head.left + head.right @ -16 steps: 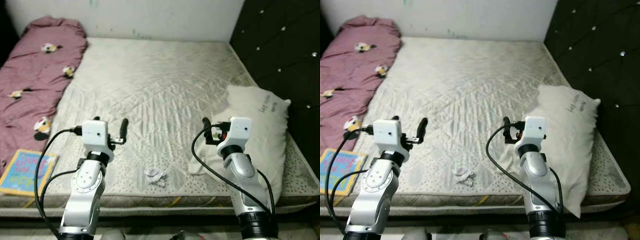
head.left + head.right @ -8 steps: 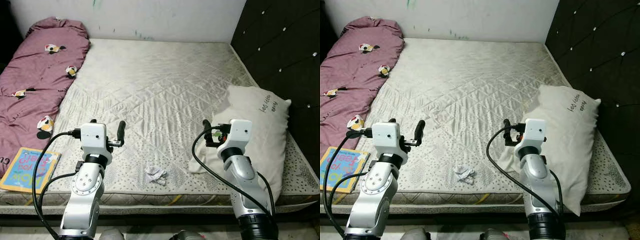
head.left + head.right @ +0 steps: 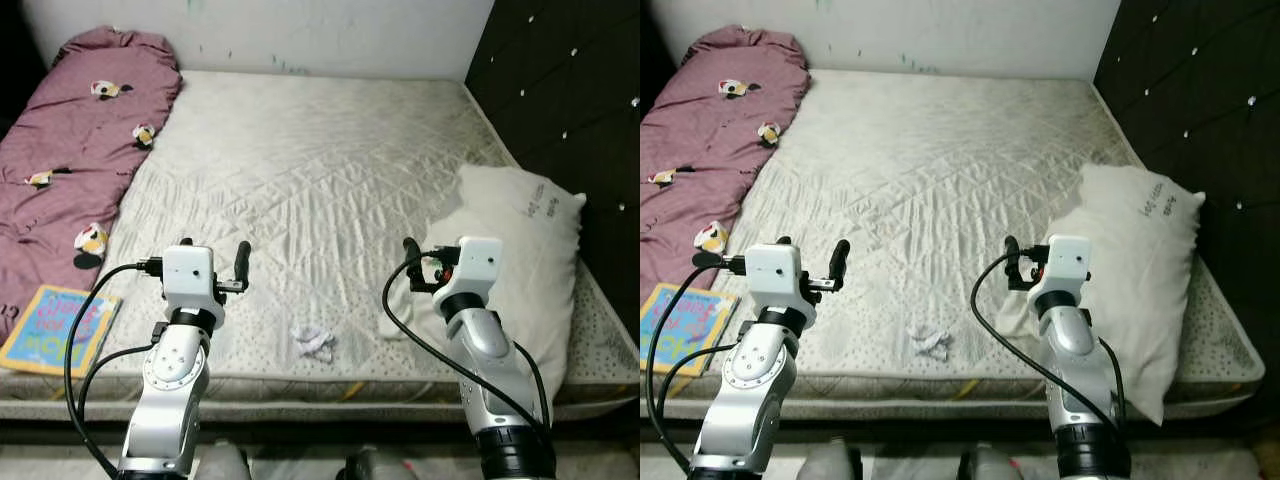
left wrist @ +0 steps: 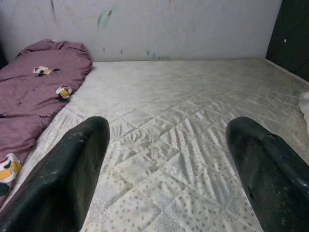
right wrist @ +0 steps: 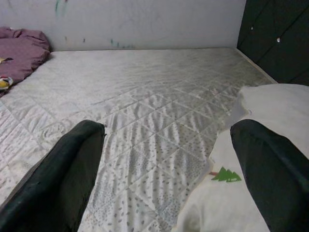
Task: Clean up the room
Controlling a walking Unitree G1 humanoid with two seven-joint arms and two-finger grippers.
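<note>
Nearest, at the mattress (image 3: 330,180) front edge: a crumpled tissue (image 3: 313,341), lying between the two raised arms and touching neither. Left gripper (image 4: 169,169) held above the near left part of the mattress, fingers (image 4: 72,179) spread wide, holding nothing. Right gripper (image 5: 169,174) likewise wide and empty, just beside the pillow (image 3: 520,260) on the right. From the right wrist, a small green tree print visible on the pillow's near corner. On the near left corner of the mattress, a colourful book (image 3: 55,330), seen from the head. Behind it, a maroon blanket (image 3: 70,140) stretched back to the far wall (image 4: 145,24), shown smudged green from the left wrist.
</note>
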